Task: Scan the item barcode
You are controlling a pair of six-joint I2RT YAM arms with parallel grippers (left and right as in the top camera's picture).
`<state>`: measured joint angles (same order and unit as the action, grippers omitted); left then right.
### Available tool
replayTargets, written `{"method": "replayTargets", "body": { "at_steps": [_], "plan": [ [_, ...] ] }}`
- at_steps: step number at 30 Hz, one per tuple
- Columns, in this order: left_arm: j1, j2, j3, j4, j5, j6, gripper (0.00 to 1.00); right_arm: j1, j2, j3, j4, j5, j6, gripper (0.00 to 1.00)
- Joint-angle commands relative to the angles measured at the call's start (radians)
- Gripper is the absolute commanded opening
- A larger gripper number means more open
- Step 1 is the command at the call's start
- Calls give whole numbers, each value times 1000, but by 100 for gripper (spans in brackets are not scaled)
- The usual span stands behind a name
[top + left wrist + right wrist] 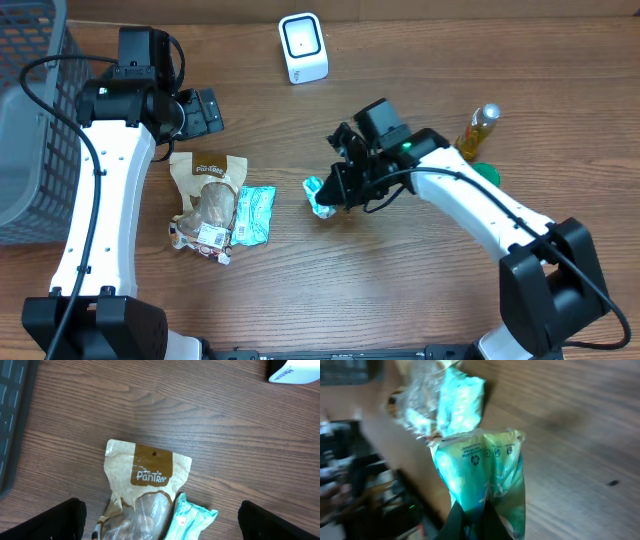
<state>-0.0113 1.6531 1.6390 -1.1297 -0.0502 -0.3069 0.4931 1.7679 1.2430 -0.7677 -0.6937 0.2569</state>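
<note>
Looks like a robot lab w/ a mock shop checkout imo: wood bench (420, 290), white barcode scanner (303, 47), grey basket (25, 120), snack packs (207, 185).

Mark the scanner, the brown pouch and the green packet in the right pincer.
scanner (303, 45), overhead view, white front face
brown pouch (152, 467), left wrist view, brown label panel
green packet (480, 467), right wrist view, printed upper part
</note>
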Motion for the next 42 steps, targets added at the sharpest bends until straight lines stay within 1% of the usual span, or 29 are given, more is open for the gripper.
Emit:
{"method": "replayTargets", "body": {
  "at_steps": [1, 4, 6, 8, 13, 19, 23, 25, 30, 42],
  "plan": [
    [2, -6, 13, 4, -9, 15, 100, -15, -6, -45, 33, -128, -29, 4],
    [2, -6, 13, 4, -9, 15, 100, -23, 2, -98, 100, -172, -22, 4],
    [2, -6, 13, 4, -9, 15, 99, -23, 12, -137, 175, -265, -21, 4],
    [2, -6, 13, 4, -9, 15, 99, -23, 24, -164, 248, -319, 7, 4],
    [2, -6, 13, 4, -9, 15, 100, -23, 30, -211, 393, -317, 91, 4],
    [2, -6, 13, 4, -9, 15, 100, -23, 30, -217, 410, -162, 114, 4],
    [2, -6, 13, 4, -9, 15, 100, -23, 30, -240, 442, -150, 143, 4],
    [2, -6, 13, 4, -9, 15, 100, -23, 30, -264, 483, -128, 187, 4],
    [2, -6, 13, 4, -9, 15, 99, -23, 30, -319, 576, -126, 214, 4],
    [2, -6, 13, 4, -9, 15, 100, -23, 30, -352, 583, -20, 233, 4]
  ]
}}
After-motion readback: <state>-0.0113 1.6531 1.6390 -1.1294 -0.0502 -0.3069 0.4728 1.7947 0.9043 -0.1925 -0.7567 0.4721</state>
